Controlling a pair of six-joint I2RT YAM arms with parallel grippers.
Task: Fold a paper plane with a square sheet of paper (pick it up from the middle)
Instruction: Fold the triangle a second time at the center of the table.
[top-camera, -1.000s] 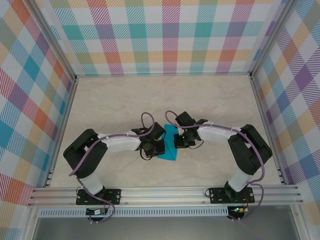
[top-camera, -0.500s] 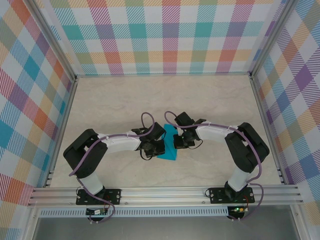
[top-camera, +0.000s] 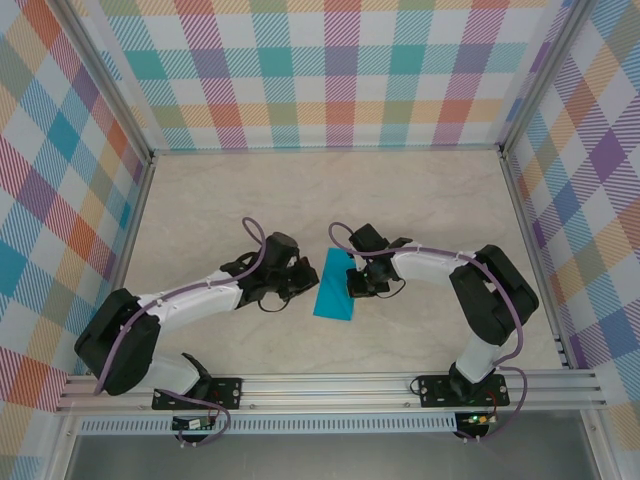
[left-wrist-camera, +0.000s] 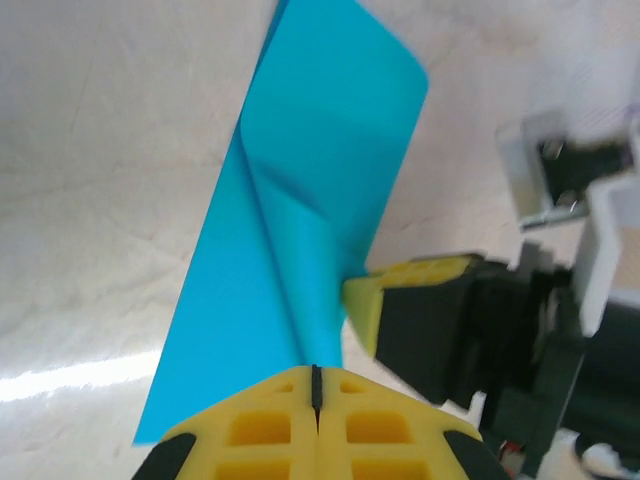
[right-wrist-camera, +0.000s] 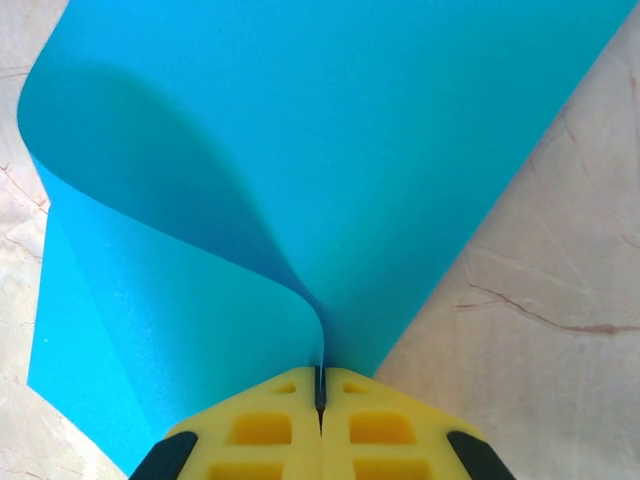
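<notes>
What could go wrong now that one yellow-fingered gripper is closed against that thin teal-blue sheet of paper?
The right gripper pinches the teal-blue sheet of paper where one layer curls over; pressing there could set a crooked crease. The left gripper is shut but empty, raised off to the left of the sheet; if the right arm pulls away, the sheet might tear or slip free. The grippers are close together and might bump.
</notes>
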